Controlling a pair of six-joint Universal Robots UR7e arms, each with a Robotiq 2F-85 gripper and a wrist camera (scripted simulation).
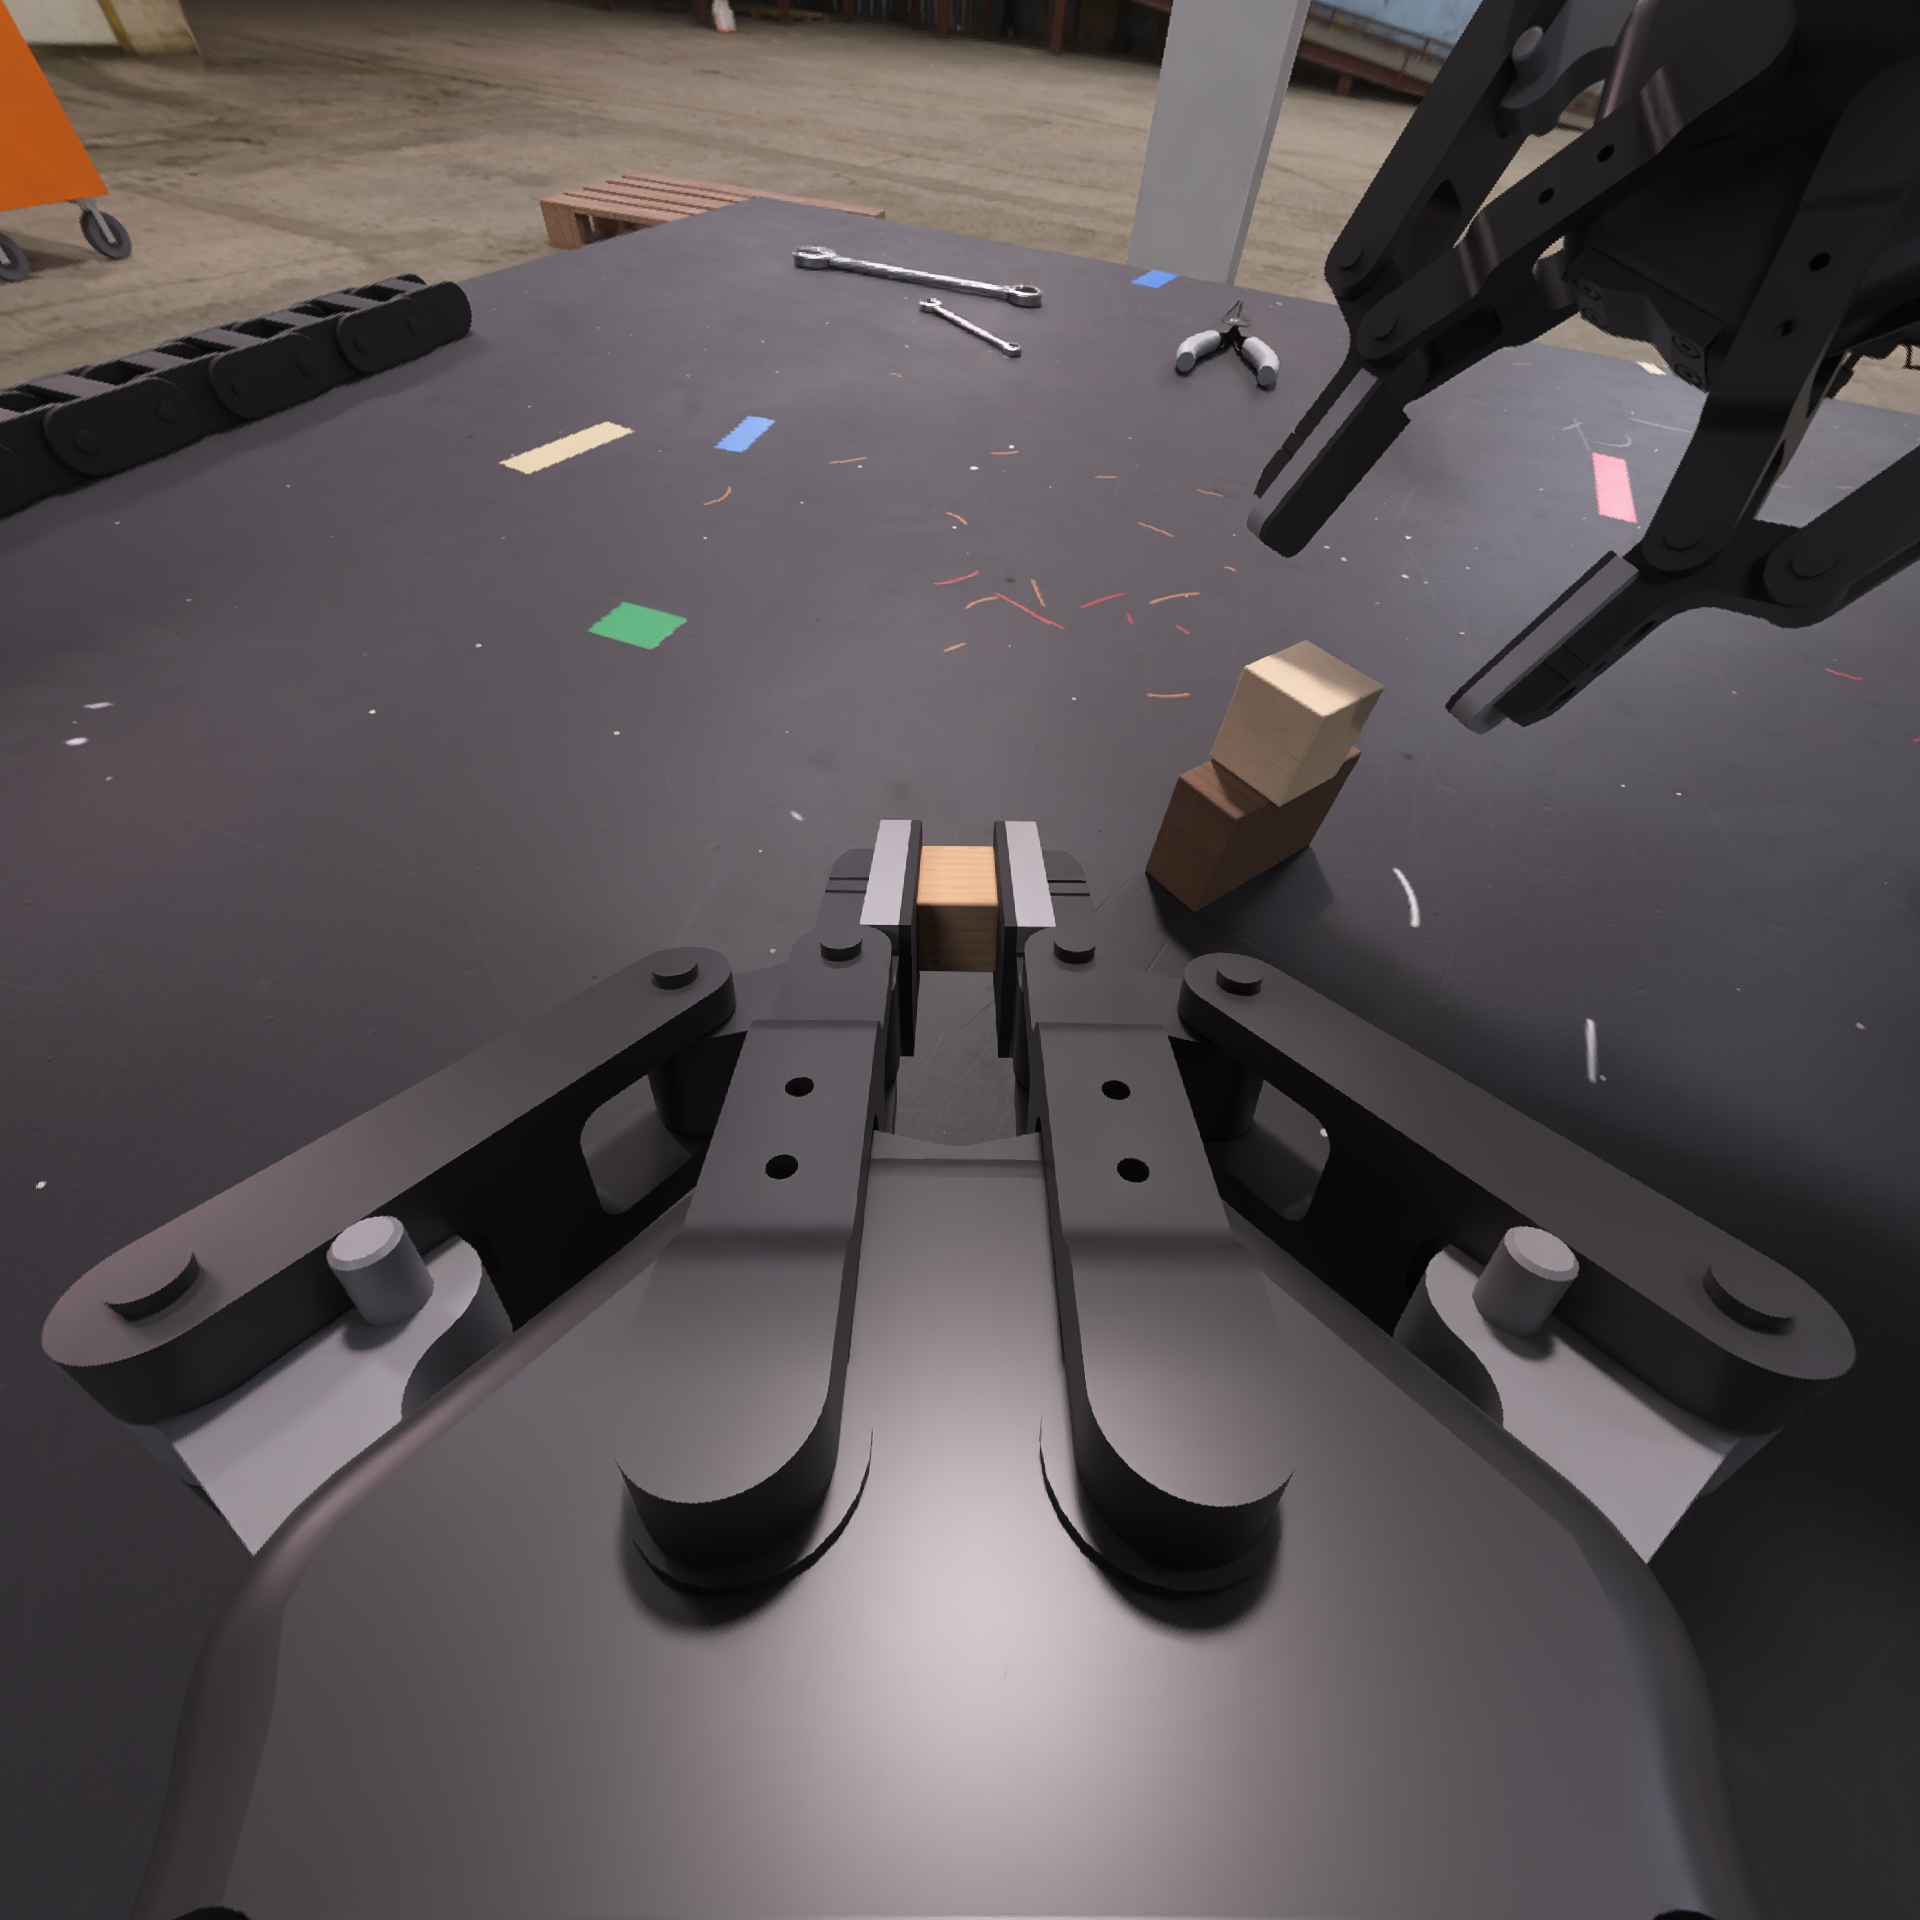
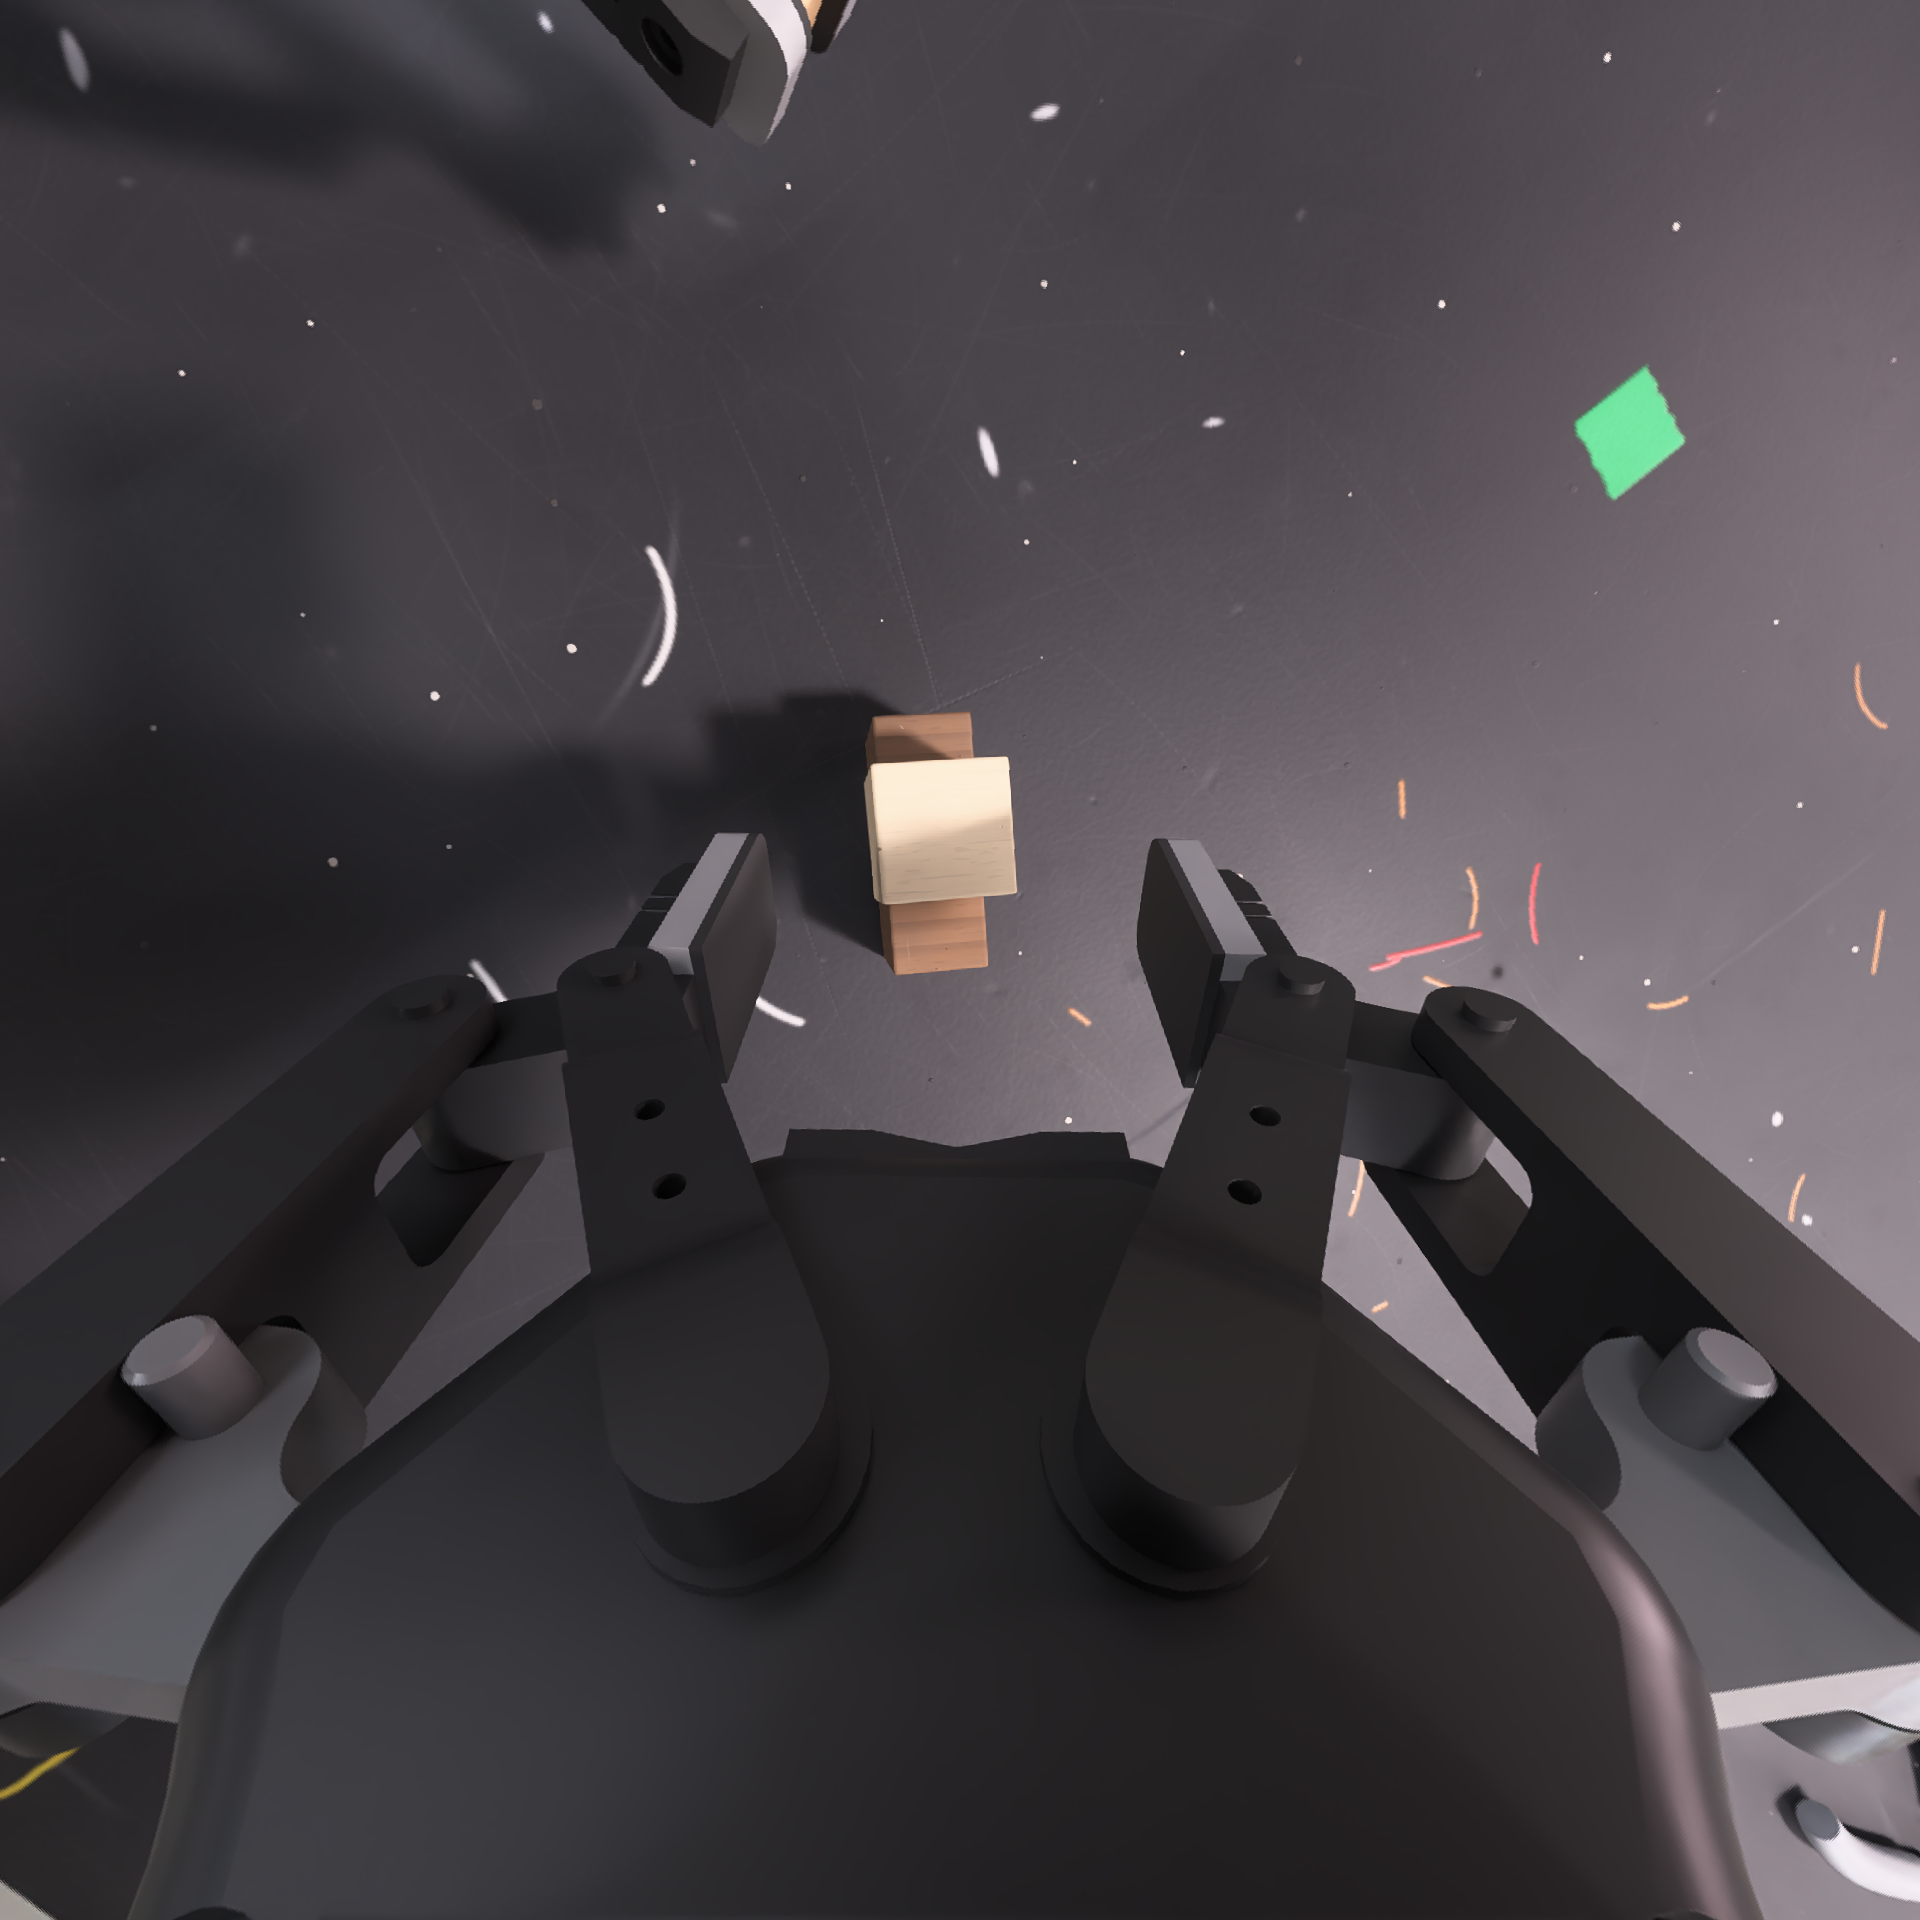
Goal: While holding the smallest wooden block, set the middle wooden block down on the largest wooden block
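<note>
My left gripper (image 1: 957, 883) is shut on the smallest block (image 1: 957, 904), a light brown cube held between its pads above the dark table. The middle block (image 1: 1294, 722), pale cream, rests on the largest block (image 1: 1226, 836), dark brown, just right of my left gripper. In the right wrist view the pale block (image 2: 940, 826) lies across the brown block (image 2: 930, 940). My right gripper (image 2: 956, 925) is open and empty, above the stack with a finger to each side; it also shows in the left wrist view (image 1: 1371, 623). A left gripper fingertip (image 2: 748, 62) shows at the top.
Two wrenches (image 1: 914, 272), pliers (image 1: 1231, 348) and coloured tape patches, one green (image 1: 637, 624), lie on the far table (image 1: 416, 831). A black cable chain (image 1: 208, 384) runs along the left edge. Thin wire scraps (image 1: 1039, 603) are scattered mid-table.
</note>
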